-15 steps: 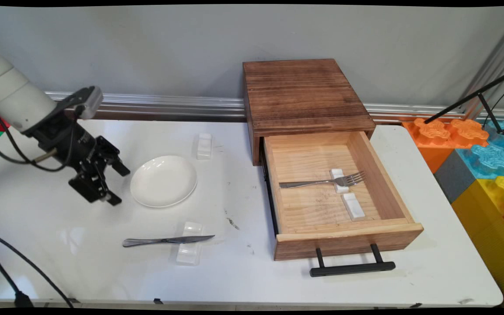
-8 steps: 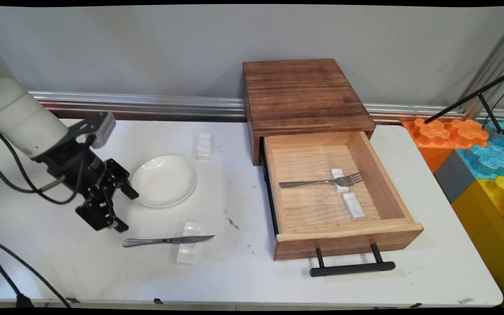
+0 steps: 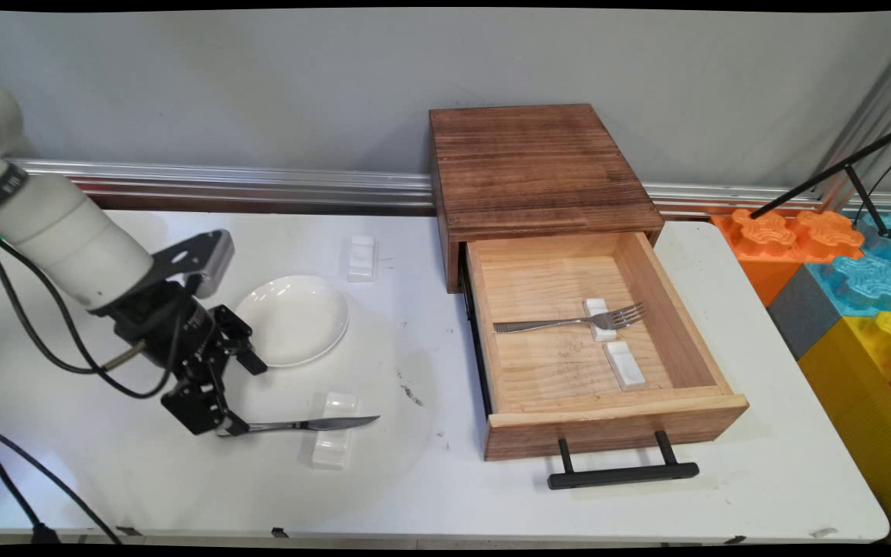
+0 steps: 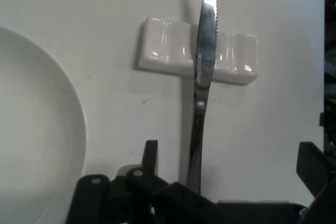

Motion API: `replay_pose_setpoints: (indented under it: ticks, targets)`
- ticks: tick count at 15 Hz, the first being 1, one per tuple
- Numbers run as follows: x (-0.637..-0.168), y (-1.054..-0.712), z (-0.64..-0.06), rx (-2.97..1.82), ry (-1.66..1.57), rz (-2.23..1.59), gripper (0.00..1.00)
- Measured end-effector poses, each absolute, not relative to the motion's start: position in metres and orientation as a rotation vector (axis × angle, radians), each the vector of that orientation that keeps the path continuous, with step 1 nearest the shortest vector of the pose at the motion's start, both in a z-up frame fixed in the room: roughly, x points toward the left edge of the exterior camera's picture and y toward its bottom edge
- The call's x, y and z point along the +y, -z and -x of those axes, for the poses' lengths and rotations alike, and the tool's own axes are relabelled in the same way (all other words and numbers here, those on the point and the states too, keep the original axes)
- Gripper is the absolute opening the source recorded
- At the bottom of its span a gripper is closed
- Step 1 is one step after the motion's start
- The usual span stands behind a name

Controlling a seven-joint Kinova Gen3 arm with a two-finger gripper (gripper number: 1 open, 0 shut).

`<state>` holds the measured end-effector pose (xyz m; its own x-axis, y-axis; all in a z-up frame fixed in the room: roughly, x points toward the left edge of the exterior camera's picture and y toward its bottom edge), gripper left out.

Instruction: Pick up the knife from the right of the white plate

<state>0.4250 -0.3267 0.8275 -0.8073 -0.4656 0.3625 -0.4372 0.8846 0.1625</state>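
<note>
My gripper [image 3: 233,391] hangs low over the white table [image 3: 430,495] with its two fingers spread apart, one on each side of the knife [image 3: 314,423], and clamped on nothing; in the hand view the handle runs up between the fingers [image 4: 151,156] with a clear gap to either one; the knife lies with its blade across a small white rest [image 3: 335,441], its handle end under my hand and its tip pointing toward the drawer [image 3: 608,418]; what worries me is that the knife is propped, not flat; if one finger meets the handle before the other, I judge it could pivot on the rest and skid off, or push the rest along the smooth table; the handle is thin, polished metal, so a pinch set too high may slip off it, and one set too low may jam my fingertips on the tabletop; the white plate [image 3: 291,319] sits just beside my hand on the far side, close enough that a sideways drift could knock its rim; the open drawer, with a fork [image 3: 569,319] in it on another rest, stands well apart.
</note>
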Motion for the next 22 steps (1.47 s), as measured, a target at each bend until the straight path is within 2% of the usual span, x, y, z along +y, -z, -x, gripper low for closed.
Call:
replay_pose_setpoints:
  ticks: [12,22]
  targets:
    - [-0.330,-0.783,-0.395,-2.690,0.062,-0.604,1.00]
    - [-0.333,-0.768,-0.390,-2.703,0.045,-0.596,1.00]
